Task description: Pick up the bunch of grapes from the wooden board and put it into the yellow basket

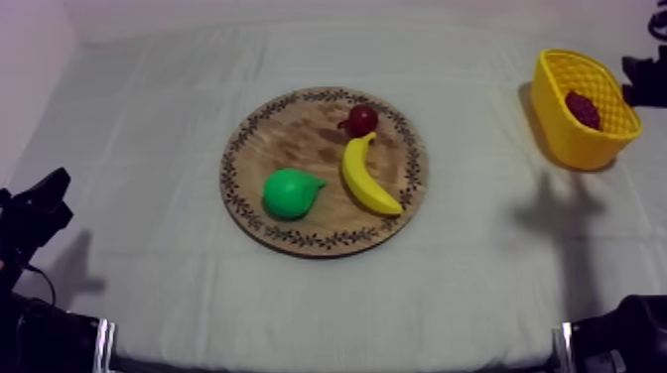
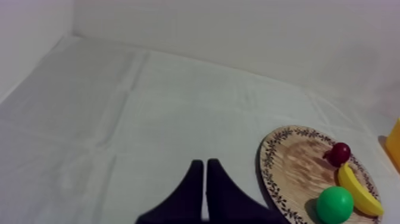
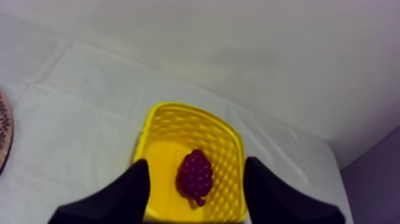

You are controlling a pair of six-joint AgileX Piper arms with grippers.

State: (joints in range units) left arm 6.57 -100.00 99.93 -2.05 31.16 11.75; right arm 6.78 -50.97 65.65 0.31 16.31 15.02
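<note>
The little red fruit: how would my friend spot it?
Find the round wooden board with a patterned rim mid-table. At its far side, by the tip of the yellow banana, sits the small round red fruit: smallest there, unlike the green pear.

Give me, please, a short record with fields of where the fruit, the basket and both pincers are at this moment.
grapes: in the basket, at the table's right
board: holds pear, banana, small red fruit
left pincer: shut on nothing, high over the cloth beside the board
right pincer: open, above the basket
task: grapes off the board, in the basket
</note>
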